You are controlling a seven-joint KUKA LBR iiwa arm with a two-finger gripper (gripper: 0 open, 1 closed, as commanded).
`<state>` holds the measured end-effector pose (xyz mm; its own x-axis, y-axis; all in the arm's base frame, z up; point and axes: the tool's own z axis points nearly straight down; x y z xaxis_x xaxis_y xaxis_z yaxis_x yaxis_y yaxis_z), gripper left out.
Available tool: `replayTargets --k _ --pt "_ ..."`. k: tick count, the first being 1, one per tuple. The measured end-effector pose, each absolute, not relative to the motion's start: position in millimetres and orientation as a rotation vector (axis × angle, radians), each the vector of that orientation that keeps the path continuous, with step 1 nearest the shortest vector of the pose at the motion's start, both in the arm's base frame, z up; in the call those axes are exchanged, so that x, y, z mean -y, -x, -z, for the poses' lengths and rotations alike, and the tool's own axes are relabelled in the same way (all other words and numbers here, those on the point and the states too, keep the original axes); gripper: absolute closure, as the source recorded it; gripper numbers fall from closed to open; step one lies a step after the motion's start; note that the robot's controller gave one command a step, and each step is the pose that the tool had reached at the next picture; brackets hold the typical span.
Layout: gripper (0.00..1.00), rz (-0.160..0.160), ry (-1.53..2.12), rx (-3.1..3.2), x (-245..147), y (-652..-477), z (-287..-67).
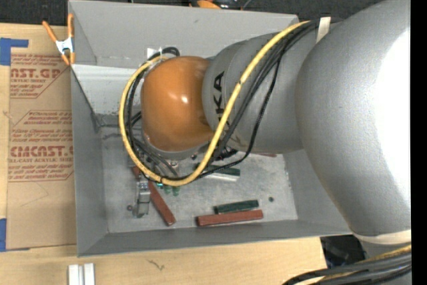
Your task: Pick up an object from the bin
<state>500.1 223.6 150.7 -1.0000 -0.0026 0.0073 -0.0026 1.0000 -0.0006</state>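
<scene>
My gripper (157,161) is low over the bin's left front part, with its body mostly covered from above. Just below it a reddish-brown stick (161,205) lies slanted on the floor. A small grey metal piece (141,201) stands beside the stick's left side; I cannot tell whether it is loose or part of the gripper. A green and white flat thing (225,173) pokes out from under the arm to the right of the gripper.
Near the bin's front wall lie a red-brown bar (230,217) and, just above it, a dark green bar (235,206), both lengthwise. The arm with its orange cover and yellow cable spans the bin's middle and right.
</scene>
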Motion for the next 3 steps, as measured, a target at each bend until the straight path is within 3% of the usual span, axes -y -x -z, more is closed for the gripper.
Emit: replayTargets --k 1,2,3 --pt "0.0 -0.006 0.213 3.127 -157 -497.0 -66" --pt "0.0 0.001 0.535 3.095 -159 -481.7 -100" --pt "0.0 0.001 0.694 3.063 -169 -481.7 -99"
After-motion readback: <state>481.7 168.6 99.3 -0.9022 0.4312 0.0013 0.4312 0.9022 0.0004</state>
